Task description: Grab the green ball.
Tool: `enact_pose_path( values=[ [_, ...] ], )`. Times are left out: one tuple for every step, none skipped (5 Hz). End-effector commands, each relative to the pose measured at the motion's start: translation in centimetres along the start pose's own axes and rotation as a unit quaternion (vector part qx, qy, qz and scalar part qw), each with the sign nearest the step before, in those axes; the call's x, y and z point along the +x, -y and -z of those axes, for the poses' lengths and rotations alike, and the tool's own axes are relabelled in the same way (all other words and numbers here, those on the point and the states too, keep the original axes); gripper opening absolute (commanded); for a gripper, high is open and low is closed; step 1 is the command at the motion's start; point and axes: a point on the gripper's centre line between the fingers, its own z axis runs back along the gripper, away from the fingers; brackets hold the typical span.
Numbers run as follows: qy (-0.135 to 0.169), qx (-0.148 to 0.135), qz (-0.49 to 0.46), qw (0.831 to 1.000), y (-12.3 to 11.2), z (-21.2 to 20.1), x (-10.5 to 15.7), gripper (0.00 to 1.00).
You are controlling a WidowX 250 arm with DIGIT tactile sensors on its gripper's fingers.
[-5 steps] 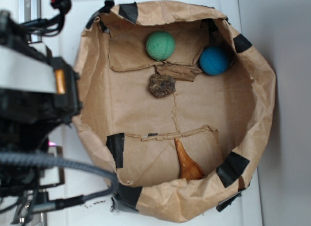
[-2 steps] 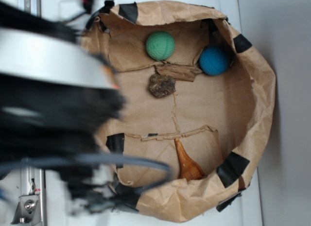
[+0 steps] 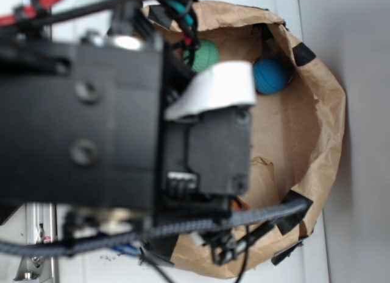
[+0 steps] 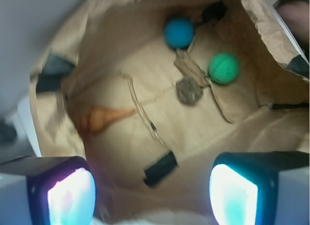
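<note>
Green ball (image 4: 223, 68) sitting near paper bag (image 4: 271, 31) wall, blue ball (image 4: 178, 33) apart. My gripper (image 4: 152, 196) hovering wide open above. My arm blocking most of exterior view.

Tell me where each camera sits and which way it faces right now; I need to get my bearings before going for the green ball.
Exterior: mounted overhead, looking straight down on the brown paper bin; the blurred black arm fills the left and middle, partly hiding the green ball.
Wrist: on the arm, looking down past the open gripper into the bin; both fingertips frame the bottom edge.
Shared: green ball, blue ball and the bin, turned roughly opposite between views.
</note>
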Motion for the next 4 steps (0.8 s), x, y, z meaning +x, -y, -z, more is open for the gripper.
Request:
enact_pose_path(
  values=[
    [0.106, 0.041, -0.126, 0.986, -2.0, 2.6, 5.4, 1.0],
    [0.084, 0.091, -0.162, 0.979, -4.3, 6.3, 6.1, 1.0],
    [0.089, 0.101, -0.205, 0.97, -5.0, 8.0, 7.8, 1.0],
    [0.099, 0.097, -0.229, 0.964, -6.0, 8.3, 8.5, 1.0]
  ],
)
